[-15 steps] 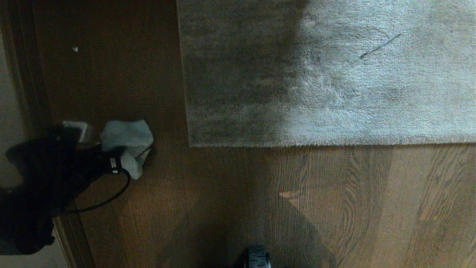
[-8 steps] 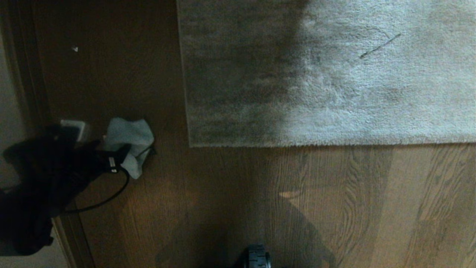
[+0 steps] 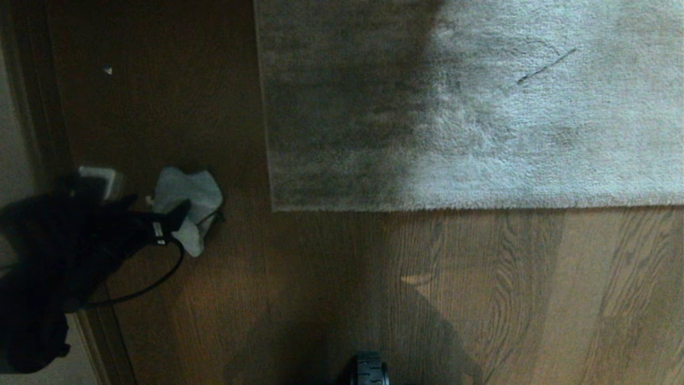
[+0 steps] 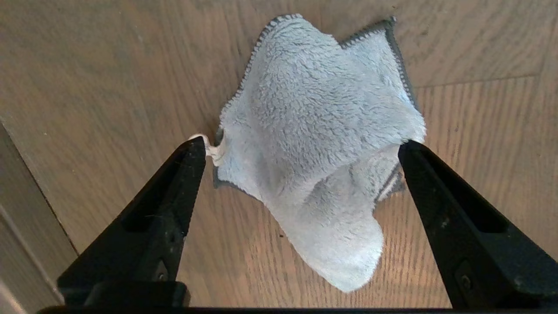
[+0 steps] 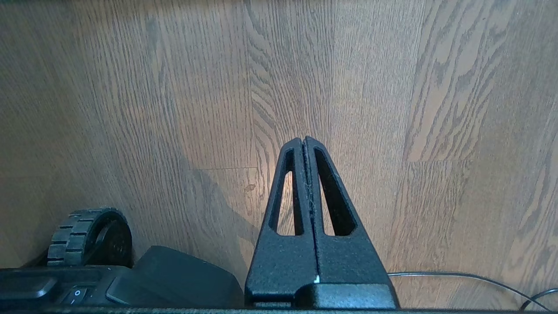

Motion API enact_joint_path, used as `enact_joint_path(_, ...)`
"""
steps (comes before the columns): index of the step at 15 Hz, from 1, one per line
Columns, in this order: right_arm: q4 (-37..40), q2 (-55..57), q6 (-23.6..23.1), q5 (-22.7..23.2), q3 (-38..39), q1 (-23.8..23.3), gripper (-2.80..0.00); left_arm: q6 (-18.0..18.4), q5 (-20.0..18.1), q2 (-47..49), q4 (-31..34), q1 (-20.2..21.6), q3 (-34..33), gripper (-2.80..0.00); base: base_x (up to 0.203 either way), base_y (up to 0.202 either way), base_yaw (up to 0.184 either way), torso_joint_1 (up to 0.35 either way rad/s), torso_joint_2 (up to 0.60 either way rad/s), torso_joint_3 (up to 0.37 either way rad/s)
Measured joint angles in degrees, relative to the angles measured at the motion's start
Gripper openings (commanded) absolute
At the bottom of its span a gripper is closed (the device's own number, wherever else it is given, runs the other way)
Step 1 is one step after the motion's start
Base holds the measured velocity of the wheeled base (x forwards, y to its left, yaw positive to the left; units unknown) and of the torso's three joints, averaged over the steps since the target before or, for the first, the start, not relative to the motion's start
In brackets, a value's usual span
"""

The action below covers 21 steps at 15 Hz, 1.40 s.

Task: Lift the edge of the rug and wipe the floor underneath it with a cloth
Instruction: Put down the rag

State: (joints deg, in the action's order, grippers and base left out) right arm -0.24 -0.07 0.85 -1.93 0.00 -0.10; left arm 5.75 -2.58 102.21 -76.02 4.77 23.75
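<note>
The pale grey-blue cloth lies crumpled on the brown wood floor, left of the rug. My left gripper hangs just over it, open wide, one black finger on each side of the cloth and neither pinching it. The grey-beige rug lies flat; its edge runs straight across to a square corner, a short way right of the cloth. My right gripper is shut on nothing, parked above bare floor, and does not show in the head view.
A dark baseboard and pale wall run along the far left, close behind the left arm. A small white scrap lies on the floor. The arm's black cable loops below the cloth. A base wheel sits at the near edge.
The left gripper's fingers have spread apart and let go of the cloth, which has settled on the floor. The arm has drawn back slightly to the left. The rug has not moved.
</note>
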Motion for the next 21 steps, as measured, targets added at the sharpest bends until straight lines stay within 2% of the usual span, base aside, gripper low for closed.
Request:
enact_joint_path(17, 0.0, 0.0, 0.0, 0.0, 0.0, 0.1, -2.80, 0.0, -0.1, -2.7, 0.3, -1.4, -4.1, 0.00, 0.000, 0.000, 0.000, 0.000, 0.00, 0.000)
enact_joint_path(21, 0.0, 0.0, 0.0, 0.0, 0.0, 0.1, -2.80, -0.1, 0.0, -5.6, 4.6, -1.2, -4.5, 0.00, 0.000, 0.000, 0.000, 0.000, 0.00, 0.000)
